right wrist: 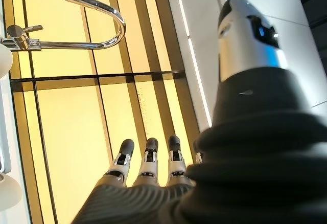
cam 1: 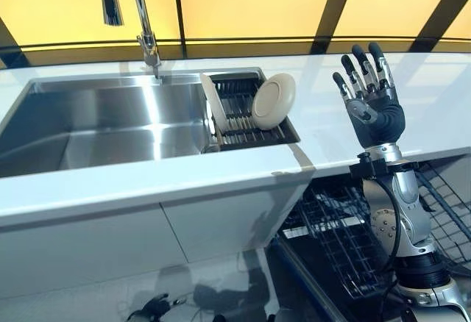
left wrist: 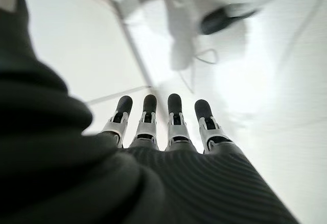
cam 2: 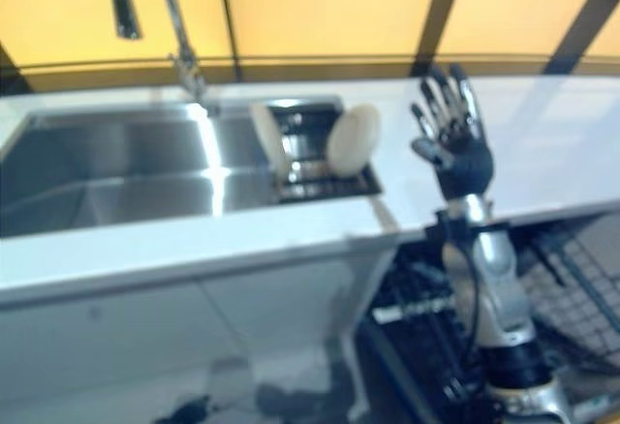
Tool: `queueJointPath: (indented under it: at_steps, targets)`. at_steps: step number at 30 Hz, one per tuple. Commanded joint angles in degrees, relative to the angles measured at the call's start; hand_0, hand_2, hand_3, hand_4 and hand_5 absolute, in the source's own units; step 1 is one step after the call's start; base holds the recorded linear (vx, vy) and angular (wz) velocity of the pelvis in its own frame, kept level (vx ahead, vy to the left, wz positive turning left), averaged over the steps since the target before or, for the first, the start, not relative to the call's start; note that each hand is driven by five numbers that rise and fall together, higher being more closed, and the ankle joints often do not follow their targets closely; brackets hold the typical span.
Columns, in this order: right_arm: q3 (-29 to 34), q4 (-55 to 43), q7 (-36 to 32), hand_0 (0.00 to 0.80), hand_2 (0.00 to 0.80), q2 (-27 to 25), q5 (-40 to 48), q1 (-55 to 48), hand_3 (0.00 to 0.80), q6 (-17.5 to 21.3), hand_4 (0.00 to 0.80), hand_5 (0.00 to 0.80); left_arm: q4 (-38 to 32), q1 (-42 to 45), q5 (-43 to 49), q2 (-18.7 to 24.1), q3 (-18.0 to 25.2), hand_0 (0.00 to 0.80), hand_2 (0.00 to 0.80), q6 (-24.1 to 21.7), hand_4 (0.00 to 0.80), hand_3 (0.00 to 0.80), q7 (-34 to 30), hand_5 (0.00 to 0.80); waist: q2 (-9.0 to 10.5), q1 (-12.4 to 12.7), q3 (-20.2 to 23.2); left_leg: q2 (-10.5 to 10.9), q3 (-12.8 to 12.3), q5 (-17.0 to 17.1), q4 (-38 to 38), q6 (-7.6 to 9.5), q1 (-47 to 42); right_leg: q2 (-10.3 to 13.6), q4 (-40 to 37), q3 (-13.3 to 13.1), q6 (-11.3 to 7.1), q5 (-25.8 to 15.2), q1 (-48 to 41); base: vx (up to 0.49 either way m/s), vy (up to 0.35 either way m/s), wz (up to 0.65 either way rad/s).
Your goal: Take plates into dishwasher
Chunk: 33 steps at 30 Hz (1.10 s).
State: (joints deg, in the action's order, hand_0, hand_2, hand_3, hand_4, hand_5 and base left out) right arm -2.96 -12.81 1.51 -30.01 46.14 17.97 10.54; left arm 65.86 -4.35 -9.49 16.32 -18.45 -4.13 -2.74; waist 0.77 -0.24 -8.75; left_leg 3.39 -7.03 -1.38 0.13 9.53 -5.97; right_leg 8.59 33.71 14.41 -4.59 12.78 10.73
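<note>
Left eye view has my right hand (cam 1: 372, 94) raised with fingers spread and empty beside the sink rack (cam 1: 246, 109), where both plates (cam 1: 274, 101) stand; next I must reach left and grasp one.

Cream plates (cam 1: 274, 101), black wire rack (cam 1: 243, 109), steel-grey sink (cam 1: 103, 123), white counter (cam 1: 434, 109).

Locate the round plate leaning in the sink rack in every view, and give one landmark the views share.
Left eye view: round plate leans at the rack's right end, centre of the picture, left of the raised right hand.
Right eye view: same spot, just left of centre.
Left wrist view: not in it.
Right wrist view: a pale edge at the picture's border may be it; cannot tell.
Shared landmark: the faucet, also in the right wrist view.
</note>
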Motion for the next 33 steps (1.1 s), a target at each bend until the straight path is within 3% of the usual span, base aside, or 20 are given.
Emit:
queueJointPath:
  at_steps: [1, 5, 11, 17, 22, 25, 33]
  targets:
    - [3.11, 1.56, 2.15, 0.000, 0.000, 0.69, 0.43, 5.27, 0.000, 4.35, 0.000, 0.000, 0.13, 0.01, 3.98, 1.32, -0.78, 0.000, 0.000, 1.77, 0.000, 0.000, 0.12, 0.000, 1.79, 1.98, 0.87, 1.62, 0.53, -2.07, -3.61, -1.77, 2.64, -5.11, -20.29, -1.29, 1.23, -12.19, -5.13, 0.227, -0.164, 0.06]
    - [3.61, 0.48, 4.16, 0.000, 0.000, 0.39, -1.06, 5.72, 0.000, 2.80, 0.000, 0.000, 2.78, -0.79, 7.13, 0.40, -0.84, 0.000, 0.000, 2.37, 0.000, 0.000, 0.49, 0.000, 2.29, 0.68, 1.23, 2.93, 4.34, -3.23, -2.81, -2.43, 1.46, -8.91, -36.92, -10.30, -0.96, -18.45, -5.04, 0.244, -0.142, 0.29]
    - [5.35, -0.52, 5.51, 0.000, 0.000, -0.54, -2.40, 5.92, 0.000, -0.67, 0.000, 0.000, 5.56, -0.18, 9.33, 0.12, 0.96, 0.000, 0.000, 1.88, 0.000, 0.000, -0.35, 0.000, 2.06, -0.29, 2.24, 4.19, 8.09, -5.06, -1.28, -2.19, -0.33, -10.32, -37.00, -15.22, -0.19, -19.12, -4.70, 0.285, -0.205, 0.51]
    - [3.19, -0.26, 4.29, 0.000, 0.000, 0.64, -3.64, 5.75, 0.000, -2.72, 0.000, 0.000, 6.50, 1.61, 7.83, 0.44, 3.14, 0.000, 0.000, 1.13, 0.000, 0.000, -0.95, 0.000, 1.70, 0.19, 3.35, 3.38, 6.75, -6.68, -0.86, -3.18, -1.91, -10.02, -37.12, -11.98, 1.00, -16.60, -8.96, 0.279, -0.266, 0.12]
    - [0.99, -0.32, 2.02, 0.000, 0.000, -0.10, -2.18, 5.34, 0.000, -8.35, 0.000, 0.000, 4.82, 3.25, 8.06, 0.21, 4.05, 0.000, 0.000, -0.28, 0.000, 0.000, -1.43, 0.000, 1.68, 0.41, 4.22, 2.79, 5.15, -8.74, 1.60, -4.20, -2.65, -10.28, -38.15, -11.15, 2.14, -15.04, -11.20, 0.204, -0.212, 0.02]
    - [0.13, 0.10, 1.44, 0.000, 0.000, -1.46, -2.30, 5.06, 0.000, -9.85, 0.000, 0.000, 3.80, 3.89, 7.66, -0.04, 4.10, 0.000, 0.000, -0.74, 0.000, 0.000, -1.27, 0.000, 1.67, 0.43, 4.59, 2.60, 4.85, -9.54, 3.04, -4.70, -2.68, -10.55, -38.14, -11.17, 2.72, -14.54, -11.63, 0.121, -0.137, 0.00]
    - [3.40, 0.87, 4.84, 0.000, 0.000, -6.51, 0.91, 3.04, 0.000, -16.46, 0.000, 0.000, 3.43, 3.26, 9.09, 0.16, 4.46, 0.000, 0.000, 0.42, 0.000, 0.000, -1.29, 0.000, 2.19, -2.12, 5.12, 0.85, 0.62, -8.76, 2.56, -6.41, -2.71, -11.16, -38.70, -9.90, 3.65, -13.08, -13.70, 0.100, -0.073, 0.24]
